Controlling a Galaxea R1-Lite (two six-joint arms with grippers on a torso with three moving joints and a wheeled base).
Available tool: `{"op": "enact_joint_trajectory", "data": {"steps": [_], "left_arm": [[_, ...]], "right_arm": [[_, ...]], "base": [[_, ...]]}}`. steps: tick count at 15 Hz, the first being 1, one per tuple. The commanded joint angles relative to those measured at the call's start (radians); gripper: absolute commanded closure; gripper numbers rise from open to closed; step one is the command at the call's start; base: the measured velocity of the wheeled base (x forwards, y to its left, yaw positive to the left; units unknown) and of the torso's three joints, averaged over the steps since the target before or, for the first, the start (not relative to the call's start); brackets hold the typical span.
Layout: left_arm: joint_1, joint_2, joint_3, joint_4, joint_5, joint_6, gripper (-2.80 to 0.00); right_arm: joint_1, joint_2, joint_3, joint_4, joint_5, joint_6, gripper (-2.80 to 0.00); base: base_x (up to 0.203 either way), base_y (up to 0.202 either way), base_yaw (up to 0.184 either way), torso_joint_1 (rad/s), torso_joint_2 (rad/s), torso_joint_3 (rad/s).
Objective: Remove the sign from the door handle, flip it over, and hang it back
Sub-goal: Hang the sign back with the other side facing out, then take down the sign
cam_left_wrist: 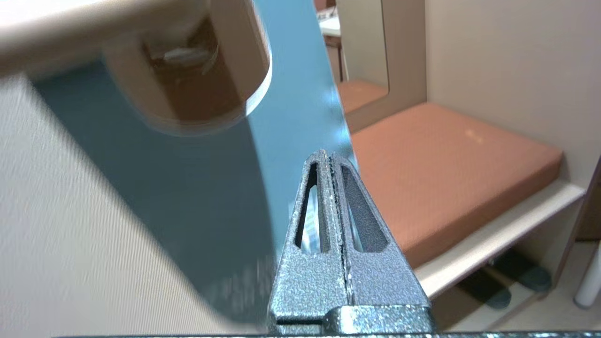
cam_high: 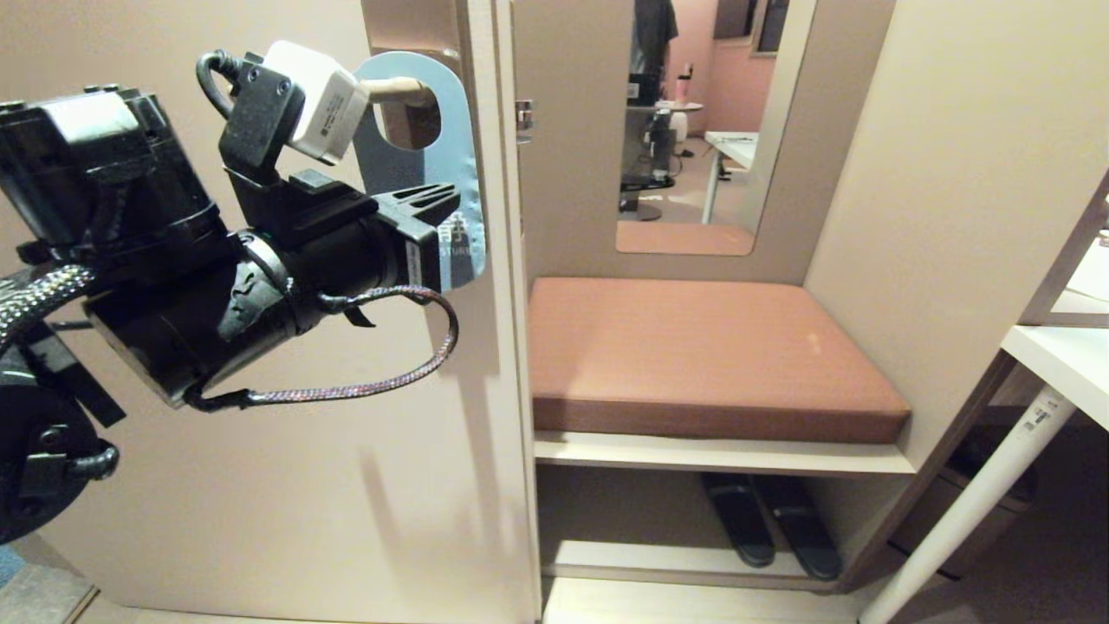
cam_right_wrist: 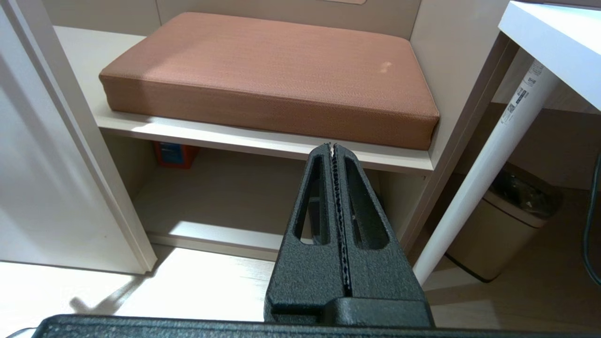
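Note:
The sign hangs by its oval hole on the cream door handle, blue side facing out. My left gripper is shut and lies across the sign's blue face near its outer edge, below the handle. In the left wrist view the sign shows behind and beneath the closed left gripper, and no card shows between the fingers. I cannot tell whether they touch it. The blurred handle crosses above. My right gripper is shut and empty, low down in front of the bench.
The beige door carries the handle on a brown backplate. Right of it is an alcove with a brown cushion, a mirror and dark slippers below. A white table and a bin stand at the right.

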State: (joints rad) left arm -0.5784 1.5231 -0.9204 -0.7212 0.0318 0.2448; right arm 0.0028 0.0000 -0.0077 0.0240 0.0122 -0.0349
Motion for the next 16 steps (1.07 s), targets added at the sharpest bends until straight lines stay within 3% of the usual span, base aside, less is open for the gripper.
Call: {"op": "enact_joint_trajectory", "data": {"steps": [1, 7, 9, 13, 16], "left_arm": [[-0.004, -0.059, 0.051, -0.004, 0.002, 0.003, 0.0], [0.01, -0.247, 0.214, -0.003, 0.049, 0.02, 0.0], [0.063, -0.303, 0.279, -0.003, 0.056, 0.023, 0.0], [0.219, -0.31, 0.299, -0.003, 0.051, 0.019, 0.0], [0.246, -0.32, 0.322, -0.003, 0.048, 0.007, 0.0]], "right_arm": [[0.0, 0.0, 0.0, 0.001, 0.0, 0.0, 0.0], [0.0, 0.0, 0.0, 0.001, 0.0, 0.0, 0.0], [0.0, 0.0, 0.0, 0.001, 0.0, 0.0, 0.0], [0.0, 0.0, 0.0, 0.001, 0.0, 0.0, 0.0], [0.0, 0.0, 0.0, 0.001, 0.0, 0.0, 0.0]], "base": [[0.0, 0.0, 0.0, 0.0, 0.0, 0.0], [0.0, 0.0, 0.0, 0.0, 0.0, 0.0], [0.0, 0.0, 0.0, 0.0, 0.0, 0.0], [0.0, 0.0, 0.0, 0.0, 0.0, 0.0], [0.0, 0.0, 0.0, 0.0, 0.0, 0.0]]}}
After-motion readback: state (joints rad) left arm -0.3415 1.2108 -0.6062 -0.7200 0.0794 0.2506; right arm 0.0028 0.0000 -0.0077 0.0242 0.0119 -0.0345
